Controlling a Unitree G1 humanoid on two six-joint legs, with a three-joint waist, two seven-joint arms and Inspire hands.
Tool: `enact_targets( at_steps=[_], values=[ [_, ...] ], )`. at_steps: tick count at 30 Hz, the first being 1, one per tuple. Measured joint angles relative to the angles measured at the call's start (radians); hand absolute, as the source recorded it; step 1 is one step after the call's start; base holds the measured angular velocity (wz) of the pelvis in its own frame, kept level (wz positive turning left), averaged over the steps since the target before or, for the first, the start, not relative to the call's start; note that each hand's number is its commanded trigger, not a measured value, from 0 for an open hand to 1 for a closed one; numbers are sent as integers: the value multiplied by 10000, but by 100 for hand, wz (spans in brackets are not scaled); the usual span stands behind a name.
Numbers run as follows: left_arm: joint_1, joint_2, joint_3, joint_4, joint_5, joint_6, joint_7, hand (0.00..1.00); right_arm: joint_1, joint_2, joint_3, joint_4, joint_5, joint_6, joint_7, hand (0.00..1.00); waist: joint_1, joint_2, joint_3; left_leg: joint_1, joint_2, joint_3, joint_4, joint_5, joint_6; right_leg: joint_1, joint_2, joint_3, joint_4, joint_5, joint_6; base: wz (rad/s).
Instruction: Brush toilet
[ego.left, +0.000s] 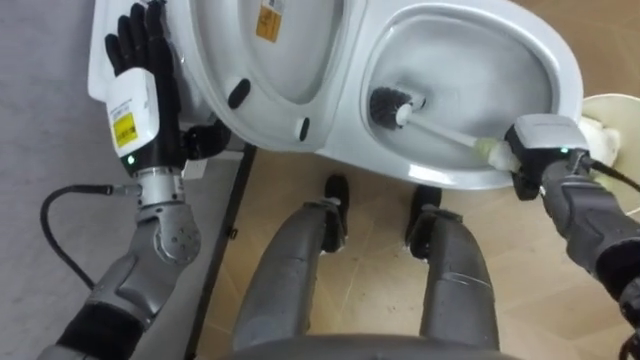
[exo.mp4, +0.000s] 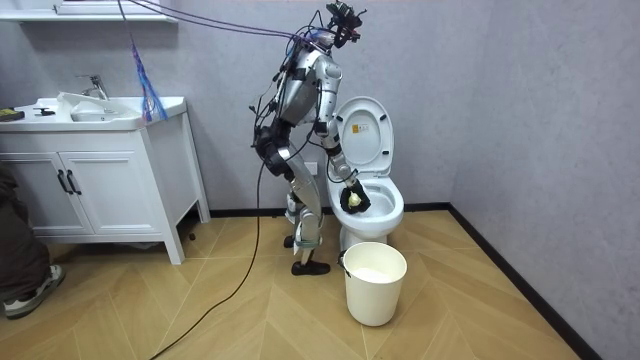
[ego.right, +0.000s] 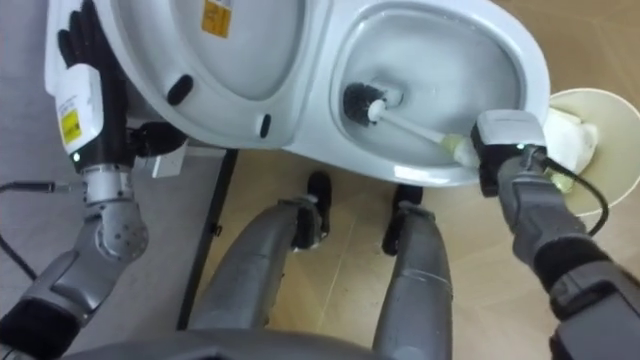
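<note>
At the toilet (ego.left: 566, 70) rim, right hand (ego.left: 541, 142) grips the brush (ego.left: 437, 127).

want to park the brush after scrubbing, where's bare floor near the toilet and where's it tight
Bare wood floor runs between the sink cabinet and the robot's feet, and from the bucket toward the wall on the room view's right. Tight: the bucket sits close before the toilet, where the right hand holds the brush.

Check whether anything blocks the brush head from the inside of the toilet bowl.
Nothing visible does. The lid is raised, and the brush head sits inside the toilet bowl, its handle gripped by the right hand. The left hand is open beside the lid.
</note>
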Motion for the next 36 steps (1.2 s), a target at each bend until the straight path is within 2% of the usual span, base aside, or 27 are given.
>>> enact_targets(
  at_steps=[2,3,4,7,8,9,14,16,19,21,22,23,25,26,29,32,34,36],
  values=[
    [-2,-5,-69,-66,3,-20,-103,0,-51,-17,-5,173,-14,-6,-42,100,29,28,-11,9,-95,30,27,-16,59,4,-224,-148,33,33,76,-5],
    [-2,-6,-88,-69,3,-49,-197,0,-96,-34,0,293,-15,-13,-83,100,33,52,-17,13,-233,8,51,-30,84,14,-259,-170,45,49,119,-4],
    [-2,-6,-93,-61,3,-61,-254,0,-101,-33,23,382,-14,-21,-113,100,34,64,-17,16,-257,8,70,-28,95,21,-277,-167,56,53,137,0],
    [-87,-29,-261,-45,3,-129,-311,0,-110,-98,79,490,-12,19,-162,100,55,170,-11,0,-264,7,192,-67,215,74,-364,-214,111,52,213,0],
    [-134,-67,-283,33,3,-154,-316,0,-99,-133,79,470,-16,105,-198,100,65,286,2,12,-259,-1,197,-69,223,140,-373,-267,38,70,242,0],
    [-137,-121,-353,95,-2,-163,-330,0,-78,-138,86,494,-28,188,-290,100,67,413,-29,26,-259,-37,194,-69,226,245,-375,-390,-94,93,267,0],
    [-191,-117,-548,308,-5,-159,-314,0,-87,55,271,786,-32,383,-832,100,205,449,-35,196,-254,-73,145,-78,247,432,-349,-419,-239,202,296,-6],
    [-192,-111,-566,245,-23,-114,-291,0,-85,49,310,800,25,365,-944,100,240,414,-44,205,-248,-61,124,-78,247,416,-346,-417,-246,206,289,-6],
    [-208,-73,-561,224,-24,-44,-260,0,-114,25,277,949,608,112,-1204,100,237,293,-45,183,-261,-18,128,-78,247,310,-398,-394,-124,208,276,0],
    [-336,-55,-502,244,-24,29,-181,0,-202,5,227,1139,950,-222,-1227,100,213,82,-47,73,-414,-78,158,-75,242,114,-536,-392,121,128,217,7],
    [-383,-41,-493,238,-22,30,-183,0,-209,14,190,1199,1019,-297,-1228,100,214,16,-57,35,-411,-63,169,-72,238,47,-573,-388,180,111,202,15],
    [-464,-39,-463,211,29,30,-186,0,-244,48,39,1261,1081,-399,-1199,100,208,-105,-7,-2,-417,14,170,-46,235,-48,-625,-367,289,88,186,11],
    [-562,-39,-418,199,38,29,-199,0,-286,52,-139,1404,1068,-635,-1185,100,198,-257,-11,-80,-459,26,171,27,252,-213,-718,-318,444,68,175,8],
    [-616,-40,-374,198,50,28,-210,0,-377,50,-169,1483,1065,-742,-1108,100,157,-350,-7,-140,-555,24,172,71,256,-342,-783,-260,571,43,175,10],
    [-645,-50,-247,147,83,27,-304,0,-767,56,-167,1592,873,-785,-709,100,64,-387,18,-246,-590,42,220,123,268,-479,-853,-245,665,30,174,0],
    [-642,-49,-232,171,77,39,-401,0,-947,72,-109,1573,696,-623,-354,100,127,-317,-6,-276,-573,29,313,123,269,-476,-863,-324,623,87,172,-11],
    [-640,-72,-273,157,77,43,-456,0,-951,84,-47,1575,586,-452,-305,100,186,-104,13,-246,-567,-80,334,123,268,-297,-786,-475,451,151,171,-3],
    [-591,-81,-432,183,76,50,-525,0,-905,55,-46,1519,253,-301,-312,100,201,220,-13,-218,-550,-334,307,122,267,-42,-582,-551,126,220,232,5]
  ],
)
